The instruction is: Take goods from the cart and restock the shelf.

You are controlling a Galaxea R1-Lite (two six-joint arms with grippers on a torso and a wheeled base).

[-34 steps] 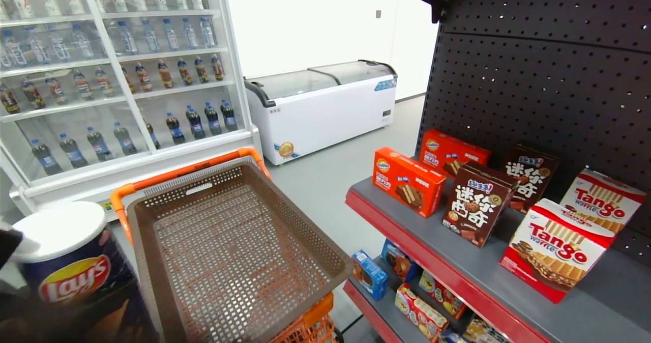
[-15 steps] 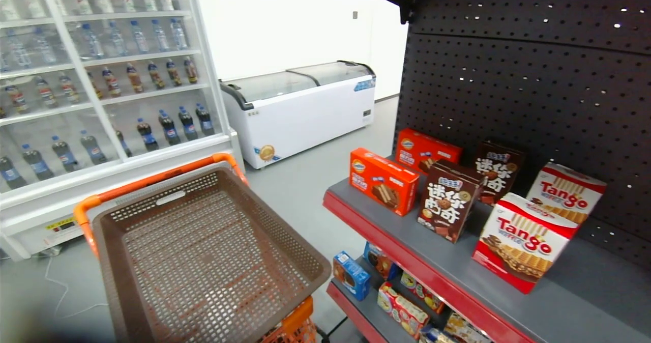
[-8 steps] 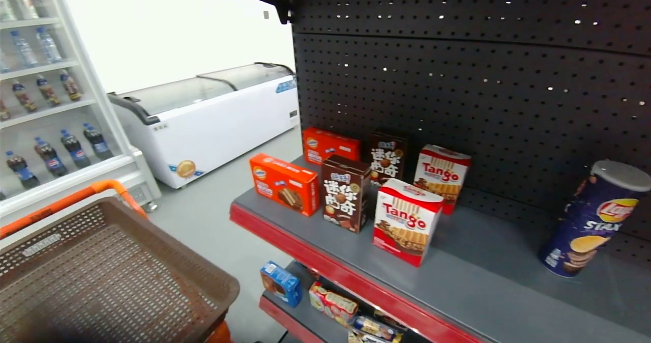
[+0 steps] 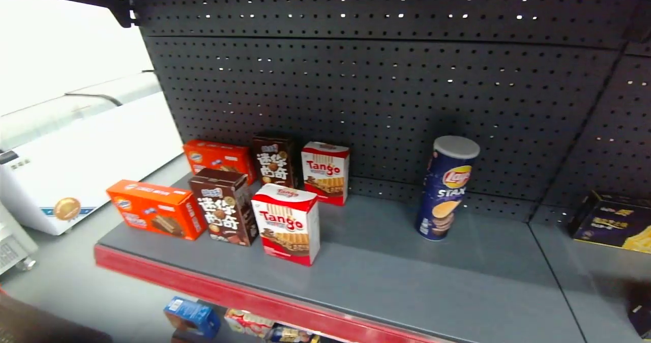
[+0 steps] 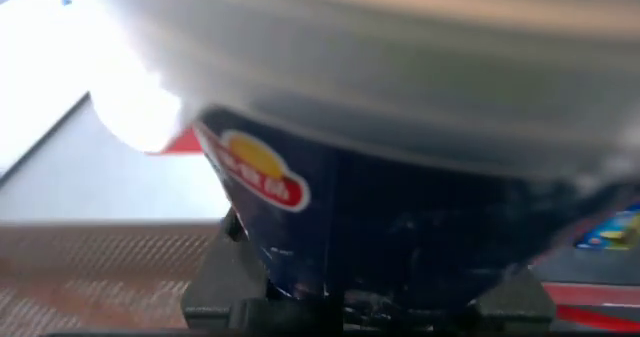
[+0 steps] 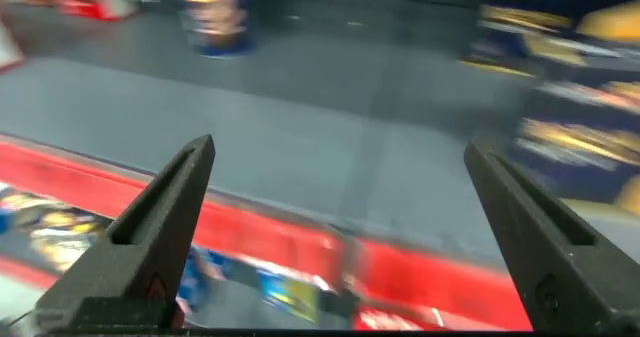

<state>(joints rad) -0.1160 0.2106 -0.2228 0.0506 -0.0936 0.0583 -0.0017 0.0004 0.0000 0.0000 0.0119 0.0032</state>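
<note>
A dark blue chips can [image 5: 400, 217] with a white lid sits close against the left wrist camera, and my left gripper [image 5: 370, 302] is shut on its lower part. A second chips can [image 4: 447, 188] stands upright on the grey shelf [image 4: 407, 272] near the pegboard back; the right wrist view also catches this chips can [image 6: 215, 17]. My right gripper [image 6: 350, 237] hangs open in front of the shelf's red front edge [image 6: 250, 227], nothing between its fingers [image 6: 160, 237]. The brown cart basket [image 5: 90, 267] lies below the held can.
Orange, brown and red-white snack boxes [image 4: 285, 223] stand in two rows on the shelf's left part. A dark box [image 4: 610, 221] lies on the neighbouring shelf section to the right. Packets [image 4: 193, 315] fill the lower shelf. A white freezer [image 4: 61, 170] stands to the left.
The head camera has swung right from the cart to face the shelf, so only a corner of the basket is left in its picture. The held chips can has dropped out of the head view.
</note>
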